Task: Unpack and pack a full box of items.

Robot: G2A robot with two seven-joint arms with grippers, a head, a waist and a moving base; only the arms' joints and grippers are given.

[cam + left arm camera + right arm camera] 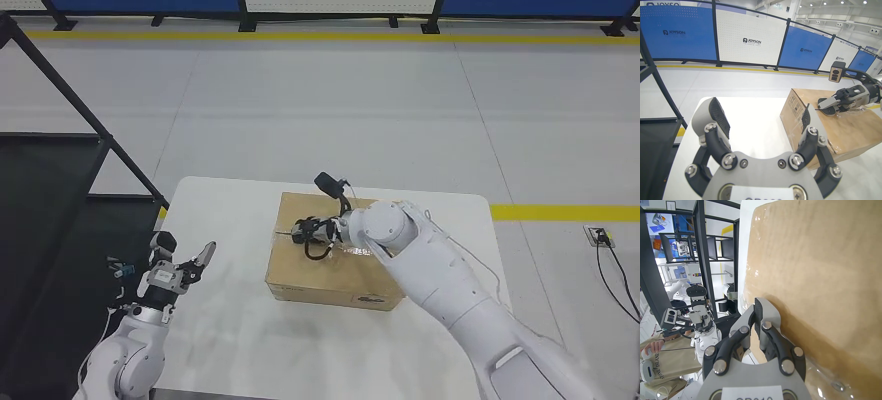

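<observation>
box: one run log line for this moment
box closed, taped, on table | right gripper shut, tips on box top | left gripper open, over table beside box

Printed matter, for your check.

1. Fence panels (751, 24): you find a logo (752, 41) with one line of lettering on each, dark on the blue ones and on the white ones.
2. Box (848, 136): two framed handling symbols (794, 105) on the end face, the upper one a pair of upward arrows. There is a small dark mark (368, 298) on the long side, too small to tell.
3. White label (761, 197) on the base of the left gripper (762, 111), and a like label (752, 393) on the right gripper (756, 309). Both are cut off, so you cannot read them.
</observation>
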